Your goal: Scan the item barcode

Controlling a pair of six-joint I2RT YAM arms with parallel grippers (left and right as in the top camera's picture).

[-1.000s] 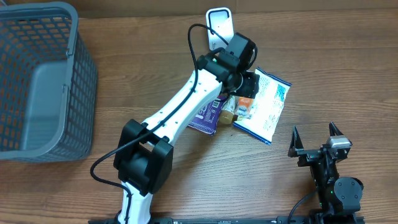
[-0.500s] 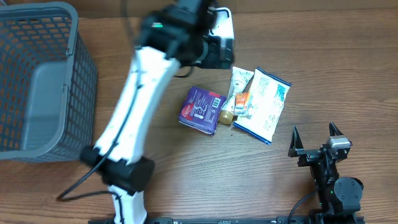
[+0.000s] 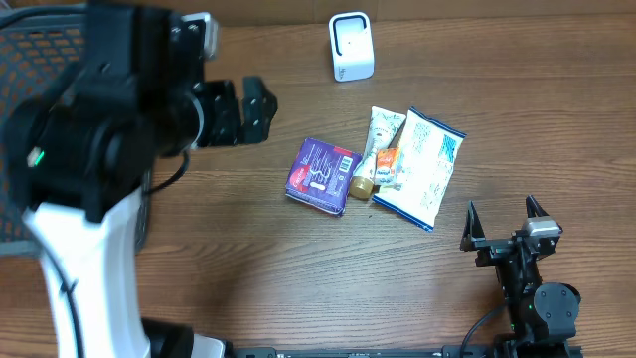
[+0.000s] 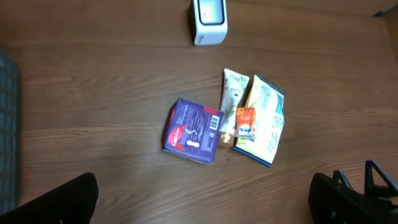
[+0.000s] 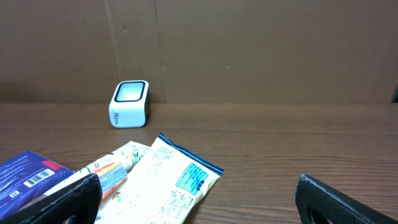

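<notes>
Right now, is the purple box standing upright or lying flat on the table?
Lying flat. The purple box rests on a broad face on the table, and its barcode label faces up.

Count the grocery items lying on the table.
4, clustered together: a purple box leftmost, a white tube beside it, a white-and-blue bag rightmost, and a small orange sachet lying across tube and bag. Others could be hidden underneath.
</notes>
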